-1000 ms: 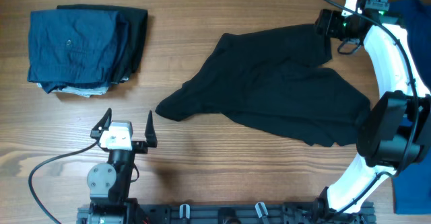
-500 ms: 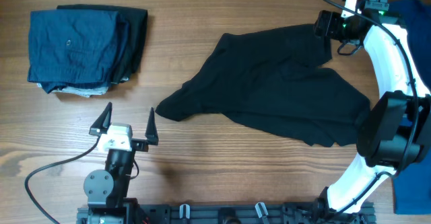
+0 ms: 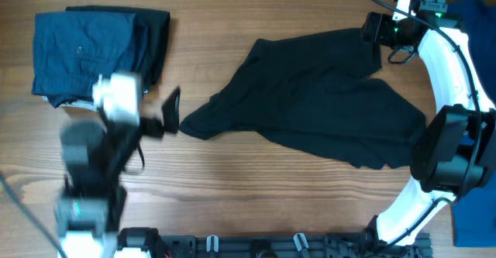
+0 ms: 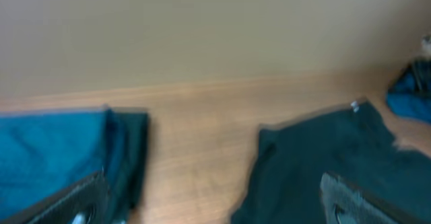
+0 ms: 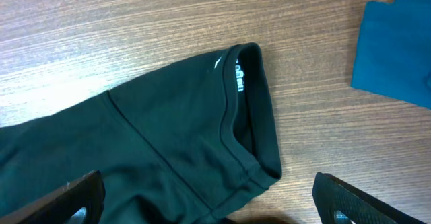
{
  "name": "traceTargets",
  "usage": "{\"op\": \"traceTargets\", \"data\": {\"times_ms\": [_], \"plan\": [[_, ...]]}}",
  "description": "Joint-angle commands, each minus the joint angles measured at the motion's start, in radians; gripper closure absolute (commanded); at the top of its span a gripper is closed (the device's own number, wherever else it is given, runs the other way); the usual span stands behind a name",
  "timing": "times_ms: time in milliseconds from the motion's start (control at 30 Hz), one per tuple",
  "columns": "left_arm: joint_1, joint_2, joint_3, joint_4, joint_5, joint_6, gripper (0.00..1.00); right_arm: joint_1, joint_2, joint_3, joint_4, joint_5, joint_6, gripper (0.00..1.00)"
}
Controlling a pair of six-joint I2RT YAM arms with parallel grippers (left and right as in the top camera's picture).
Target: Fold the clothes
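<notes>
The clothes are a black shirt [image 3: 310,103] lying crumpled across the table's middle right. Its sleeve tip points left, toward my left gripper. My left gripper [image 3: 147,107] is blurred and open, with nothing between its fingers. It hovers between the shirt's left tip and a folded stack. In the left wrist view the gripper [image 4: 212,204] frames bare wood, with the black shirt [image 4: 323,150] on the right. My right gripper [image 3: 377,32] hangs open over the shirt's far right corner. In the right wrist view the gripper [image 5: 209,207] spans a hemmed opening of the shirt [image 5: 175,130] with a white label.
A folded stack of navy and black garments [image 3: 85,53] lies at the back left, and shows in the left wrist view as a blue stack [image 4: 54,150]. A bright blue garment [image 3: 473,14] lies at the far right, also seen as blue cloth [image 5: 397,42]. Wooden table [image 3: 256,188] in front.
My left arm has swung up and away from the front edge, toward the gap between the folded stack and the shirt's left tip. The right arm and the shirt have not moved.
</notes>
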Motion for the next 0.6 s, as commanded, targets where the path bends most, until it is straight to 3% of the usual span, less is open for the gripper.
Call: {"op": "traceTargets", "data": {"times_ms": [0, 100, 200, 400, 567], "plan": [[-0.015, 0.359, 0.345, -0.191, 0.137, -0.003, 0.0, -0.003, -0.006, 0.01, 0.0, -0.016, 0.01, 0.0], [-0.061, 0.609, 0.592, -0.33, 0.14, 0.019, 0.0, -0.003, -0.005, 0.01, 0.0, -0.016, 0.01, 0.0], [-0.114, 0.811, 0.765, -0.366, 0.14, 0.049, 0.0, -0.003, -0.005, 0.01, 0.0, -0.016, 0.01, 0.0], [-0.164, 1.035, 0.825, -0.142, 0.139, 0.049, 0.0, -0.003, -0.005, 0.01, 0.0, -0.016, 0.01, 0.0], [-0.166, 1.155, 0.825, -0.055, 0.138, 0.055, 0.0, -0.003, -0.005, 0.01, 0.0, -0.016, 0.01, 0.0]]}}
